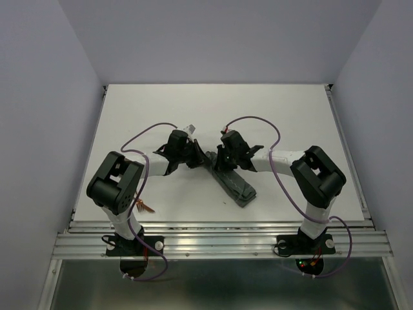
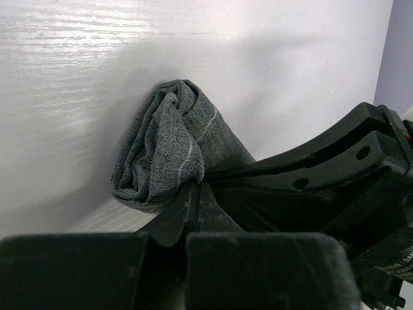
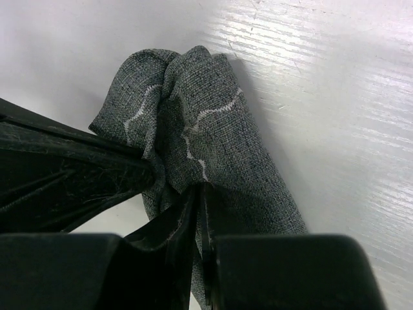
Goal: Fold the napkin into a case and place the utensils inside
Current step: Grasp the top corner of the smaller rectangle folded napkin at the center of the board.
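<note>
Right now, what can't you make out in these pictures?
Top view: cutlery mostly under the left arm; count unclear.
Top view: cloth's far end covered by left gripper and right gripper.
Wrist views: cloth's near part hidden behind each gripper; anything inside it unseen.

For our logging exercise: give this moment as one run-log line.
napkin: folded narrow strip | left jaws: shut on napkin end | right jaws: shut on same end | copper utensil: beside left base

Black-and-white arms (image 1: 116, 184) (purple cables (image 1: 253, 117))
</note>
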Controlling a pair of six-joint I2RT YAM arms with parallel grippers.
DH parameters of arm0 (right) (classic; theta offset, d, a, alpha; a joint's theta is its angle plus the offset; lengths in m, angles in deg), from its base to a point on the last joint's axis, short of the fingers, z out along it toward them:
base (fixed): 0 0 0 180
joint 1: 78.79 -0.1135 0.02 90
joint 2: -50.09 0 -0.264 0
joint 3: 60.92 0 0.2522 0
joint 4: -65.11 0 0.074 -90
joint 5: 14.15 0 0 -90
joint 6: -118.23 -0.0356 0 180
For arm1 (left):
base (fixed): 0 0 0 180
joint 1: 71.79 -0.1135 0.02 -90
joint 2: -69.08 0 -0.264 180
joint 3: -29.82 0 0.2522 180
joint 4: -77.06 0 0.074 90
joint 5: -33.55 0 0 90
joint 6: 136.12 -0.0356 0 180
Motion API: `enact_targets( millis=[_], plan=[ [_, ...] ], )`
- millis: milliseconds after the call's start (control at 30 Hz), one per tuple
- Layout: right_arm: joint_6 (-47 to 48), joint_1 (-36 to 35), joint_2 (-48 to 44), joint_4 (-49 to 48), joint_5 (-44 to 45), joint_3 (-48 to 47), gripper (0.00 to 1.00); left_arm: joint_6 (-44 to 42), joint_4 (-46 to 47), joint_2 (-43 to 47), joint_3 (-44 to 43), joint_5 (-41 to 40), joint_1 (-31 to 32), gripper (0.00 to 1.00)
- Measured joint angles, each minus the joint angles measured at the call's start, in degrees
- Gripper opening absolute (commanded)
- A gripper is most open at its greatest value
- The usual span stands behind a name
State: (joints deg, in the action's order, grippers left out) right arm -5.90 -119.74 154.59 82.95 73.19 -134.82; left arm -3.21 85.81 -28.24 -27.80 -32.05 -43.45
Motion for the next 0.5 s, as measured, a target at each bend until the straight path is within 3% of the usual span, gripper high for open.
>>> enact_targets(
  millis=[433,500],
  plan=[
    [0.0,0.0,0.1,-0.5,-1.5,0.0,0.12,0.1,-0.1,-3.5,-3.2,-0.2,1.6,0.00],
    [0.0,0.0,0.1,-0.6,-1.7,0.0,0.12,-0.1,-0.6,-4.2,-4.0,-0.5,1.7,0.07]
  ],
)
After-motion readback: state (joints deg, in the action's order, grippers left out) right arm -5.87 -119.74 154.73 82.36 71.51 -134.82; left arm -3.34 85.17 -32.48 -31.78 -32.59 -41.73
